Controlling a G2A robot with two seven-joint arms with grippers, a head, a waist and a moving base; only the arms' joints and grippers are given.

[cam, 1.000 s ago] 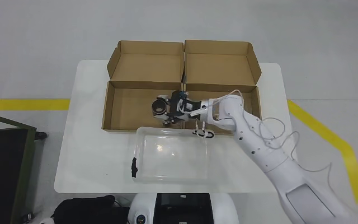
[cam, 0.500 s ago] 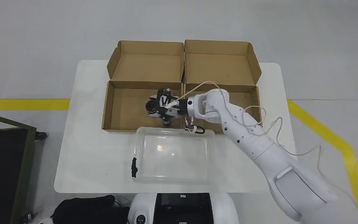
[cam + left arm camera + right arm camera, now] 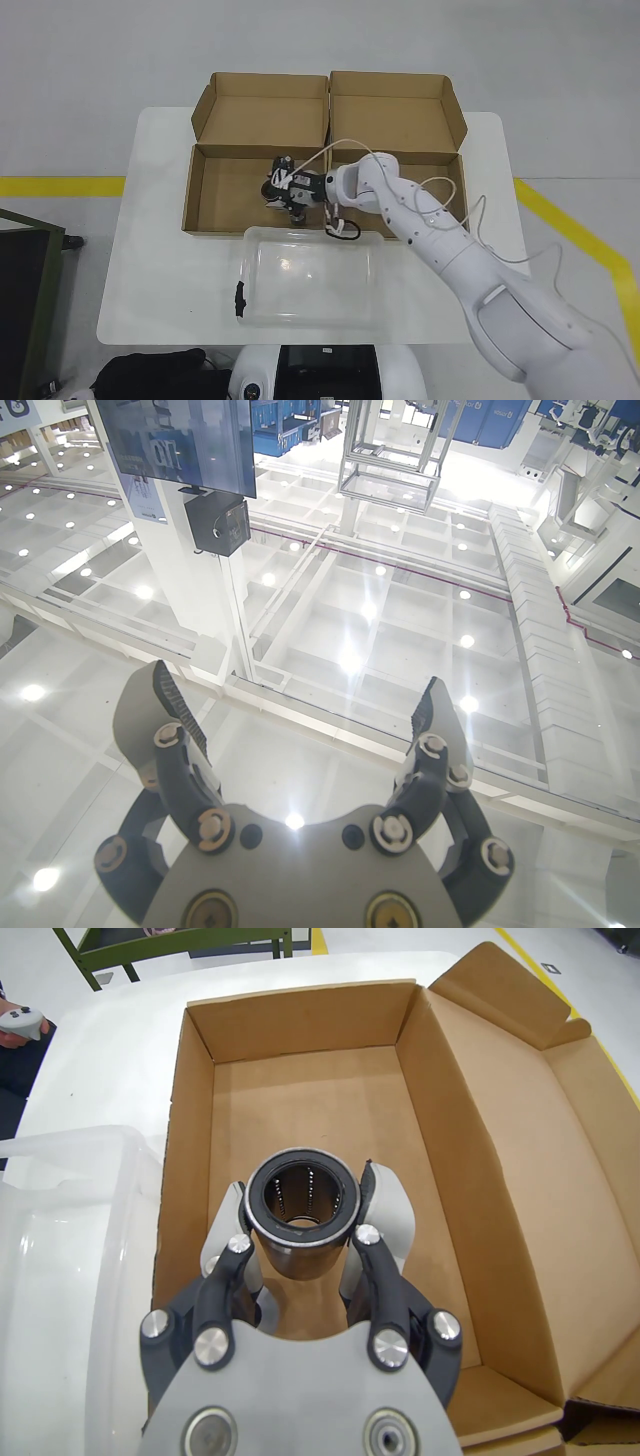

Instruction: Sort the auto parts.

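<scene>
Over the left box [image 3: 225, 195], your right jaws carried the gripped bearing [image 3: 303, 1213] further left, seemingly ready for release; left jaws were open

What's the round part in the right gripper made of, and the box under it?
Round part: looks like dark metal with a dull sheen; rows of small shiny balls line its bore. Its black rim may be rubber or plastic.
Box: plain brown cardboard, matte, folded flaps.

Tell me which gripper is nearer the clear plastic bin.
Right. The right gripper, shut on the bearing, is over the cardboard box right beside the clear bin. The left gripper is open and points up toward the ceiling, away from the bin.
</scene>
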